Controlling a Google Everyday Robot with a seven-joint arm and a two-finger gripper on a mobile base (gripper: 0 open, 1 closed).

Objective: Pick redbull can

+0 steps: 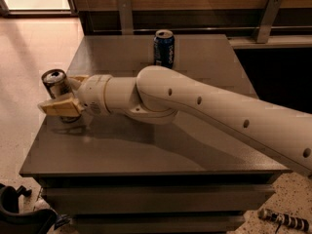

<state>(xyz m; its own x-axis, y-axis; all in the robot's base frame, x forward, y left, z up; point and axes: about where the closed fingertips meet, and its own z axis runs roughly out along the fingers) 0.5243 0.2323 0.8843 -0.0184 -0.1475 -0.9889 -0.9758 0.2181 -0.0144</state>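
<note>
The redbull can (54, 82), slim and silver-grey with a shiny top, stands upright near the left edge of the grey table (146, 155). My gripper (58, 95) has reached it from the right and is open. The near tan finger (59, 107) lies in front of the can's lower body, and the far finger (78, 78) shows just behind it, so the can sits between them. The can's base shows just below the near finger. The thick white arm crosses the table from the lower right.
A wider dark blue can (164, 48) stands upright at the table's back middle, clear of the arm. A wooden wall with metal brackets (125, 14) runs behind. The table's left edge is close to the can. A dark object (19, 216) sits on the floor at lower left.
</note>
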